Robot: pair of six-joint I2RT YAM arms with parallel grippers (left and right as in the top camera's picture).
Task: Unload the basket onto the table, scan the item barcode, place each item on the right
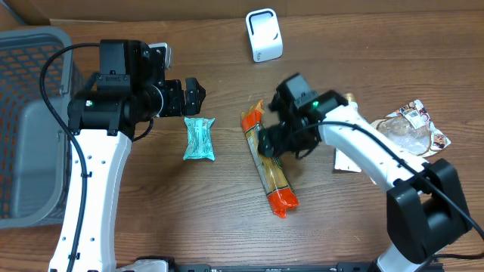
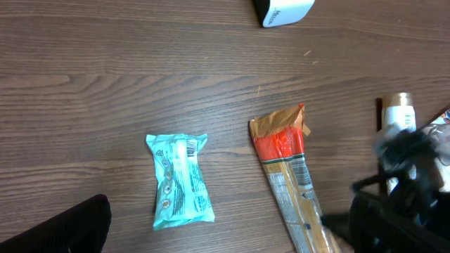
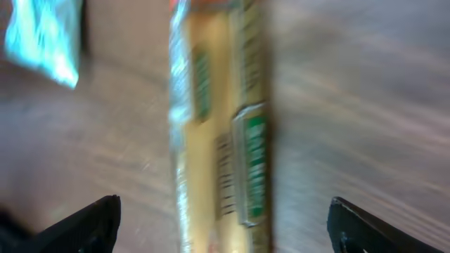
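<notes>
Dark fingertips (image 3: 91, 225) of the right gripper (image 3: 225, 228) are sitting at the bottom corners of the right wrist view, standing wide apart and clasping nothing. The long yellow-and-orange snack package (image 3: 221, 140) is lying lengthwise between them on the wooden table (image 3: 365, 105), and blur is smearing its print, so the barcode's place cannot be told here. In the left wrist view the package is lying flat, one end pointing roughly toward the white scanner (image 2: 281, 10), with a teal packet (image 2: 181, 181) resting near it and a gold-capped bottle (image 2: 397, 112) off to the other side. From overhead the left gripper (image 1: 197, 96) is hovering agape and empty near the teal packet, and the right one is hanging over the package's middle. To do this step well, I judge the right fingers should be closing across the package's narrow width, near its middle so that it is not drooping, then turning the printed face toward the scanner's window. Counting: two grippers, one long package, one teal packet, one scanner, one bottle, one grey basket (image 1: 30, 121), one crinkly clear bag (image 1: 412, 128).
</notes>
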